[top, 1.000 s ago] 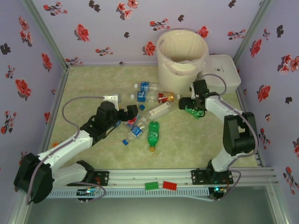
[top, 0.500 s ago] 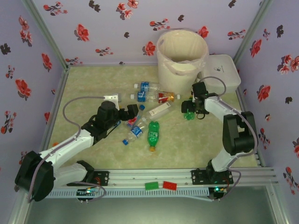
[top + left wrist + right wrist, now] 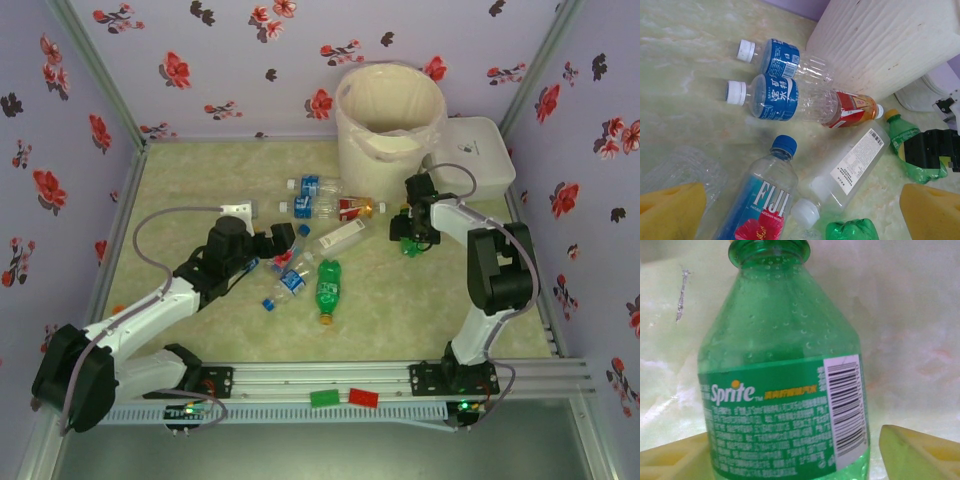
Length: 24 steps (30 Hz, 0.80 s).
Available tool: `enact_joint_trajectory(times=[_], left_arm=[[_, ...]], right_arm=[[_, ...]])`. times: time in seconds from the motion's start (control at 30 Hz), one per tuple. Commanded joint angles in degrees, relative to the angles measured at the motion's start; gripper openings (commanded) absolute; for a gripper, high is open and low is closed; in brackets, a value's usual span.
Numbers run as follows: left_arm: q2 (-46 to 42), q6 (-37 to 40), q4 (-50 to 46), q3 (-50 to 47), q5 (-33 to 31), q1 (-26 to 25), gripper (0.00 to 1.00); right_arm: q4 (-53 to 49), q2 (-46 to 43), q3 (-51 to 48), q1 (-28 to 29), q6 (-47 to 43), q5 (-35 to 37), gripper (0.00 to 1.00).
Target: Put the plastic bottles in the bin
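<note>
Several plastic bottles lie on the table: some blue-labelled (image 3: 312,185) (image 3: 305,207), a red-labelled one (image 3: 352,208), a clear one with a white label (image 3: 340,237) and a green one (image 3: 328,287). The cream bin (image 3: 370,160) stands at the back. My right gripper (image 3: 412,238) straddles a green Sprite bottle (image 3: 785,390) lying right of the pile. Its left pad (image 3: 670,460) is at the bottle's side and its right pad (image 3: 920,450) a little apart. My left gripper (image 3: 800,212) is open over a Fiji bottle (image 3: 760,200).
A flat white lidded box (image 3: 480,150) sits right of the bin, close behind my right arm. Flowered walls close the table on three sides. A rail with a green and a red block (image 3: 345,397) runs along the near edge.
My right wrist has turned and come down over the green bottle, and its jaws have narrowed round it. The left arm has not moved.
</note>
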Motion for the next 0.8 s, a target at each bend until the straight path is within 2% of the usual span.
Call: enact_joint_trajectory(times=[0.0,0.23,0.43,0.77], left_arm=[[-1.14,0.13,-0.12,0.79,-1.04,0.48,1.00],[-0.62,-0.14,-0.65,0.62,-0.99,0.53,1.00],[-0.14,-0.13,-1.20,1.22,-1.01,1.13,1.00],[-0.13,0.47,-1.23,-0.30,-1.04,3.48,1.00]], right_arm=[[-1.91,0.86,1.07,0.33,1.40,1.77,0.72],[-1.44,-2.05,-0.63,0.34,1.27,1.68,0.52],[0.31,-10.73,-6.17,0.20,3.85,1.74,0.49],[-2.78,-33.67,-10.36,0.01,7.05,0.80,0.48]])
